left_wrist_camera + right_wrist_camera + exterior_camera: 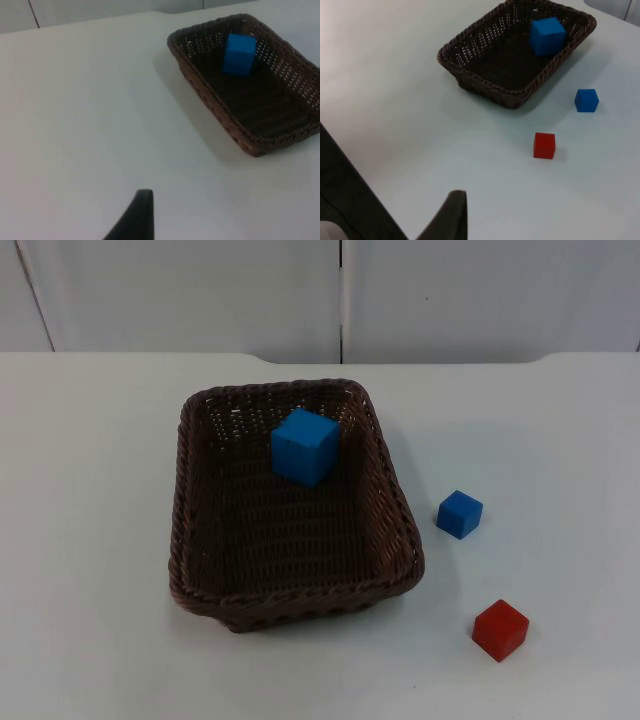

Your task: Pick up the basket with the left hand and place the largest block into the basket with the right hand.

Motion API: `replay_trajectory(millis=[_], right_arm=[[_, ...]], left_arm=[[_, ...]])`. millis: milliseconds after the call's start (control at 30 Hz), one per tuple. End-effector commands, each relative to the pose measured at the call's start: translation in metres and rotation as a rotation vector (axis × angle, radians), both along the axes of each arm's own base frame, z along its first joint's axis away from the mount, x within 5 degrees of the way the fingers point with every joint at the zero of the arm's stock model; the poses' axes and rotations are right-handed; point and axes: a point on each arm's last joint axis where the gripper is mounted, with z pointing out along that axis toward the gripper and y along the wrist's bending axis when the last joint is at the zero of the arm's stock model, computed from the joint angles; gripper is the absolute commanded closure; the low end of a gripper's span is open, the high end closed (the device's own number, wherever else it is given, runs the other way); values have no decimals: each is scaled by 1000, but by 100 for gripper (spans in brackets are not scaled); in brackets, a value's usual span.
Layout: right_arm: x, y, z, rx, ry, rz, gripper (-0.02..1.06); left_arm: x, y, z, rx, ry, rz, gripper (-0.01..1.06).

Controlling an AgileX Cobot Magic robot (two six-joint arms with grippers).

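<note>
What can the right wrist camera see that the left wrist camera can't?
Right wrist view alone: the small blue block and the red block, both lying on the white table beside the basket, apart from it and from each other. Left wrist view alone: a long bare stretch of table on the basket's other side, reaching back to the grey partition wall. Both views: the brown woven basket standing on the table, with the big blue block inside it near one end wall, and a black fingertip of that arm's own gripper.
</note>
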Motion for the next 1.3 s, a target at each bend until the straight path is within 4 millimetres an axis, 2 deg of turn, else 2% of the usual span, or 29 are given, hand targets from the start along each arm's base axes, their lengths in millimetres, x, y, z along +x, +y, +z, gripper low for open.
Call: replay_trajectory(millis=[0,433,933,1267], right_arm=[[0,0,1,8,-5,8,-1],[0,0,1,8,-5,8,-1],[0,0,1,8,-5,8,-1],[-1,0,1,8,-5,4,-1]], left_arm=[[0,0,-1,-3,-1,-9,0],[0,0,-1,-4,-3,5,0],[1,-2,-1,-3,-3,241,0],[1,-2,-1,-3,-3,257,0]])
